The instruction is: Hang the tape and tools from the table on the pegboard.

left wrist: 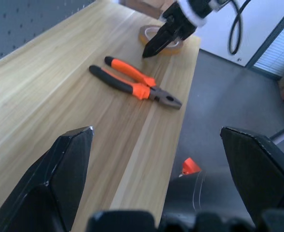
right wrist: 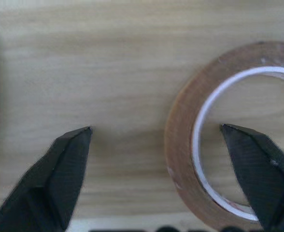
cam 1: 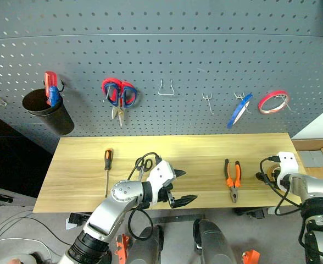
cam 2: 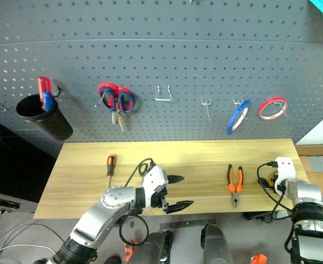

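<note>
Two black fingers of my right gripper [right wrist: 156, 140] stand apart around one side of the tape [right wrist: 180, 159] on the tabletop [right wrist: 108, 72], not squeezing it. My left gripper [cam 1: 182, 187] is wide open, holding nothing; pliers [cam 1: 232, 177] lie between both grippers.

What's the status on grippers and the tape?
Left gripper open, empty. Right gripper open, straddling the tape's wall; tape flat on the table. Nothing in the way.
</note>
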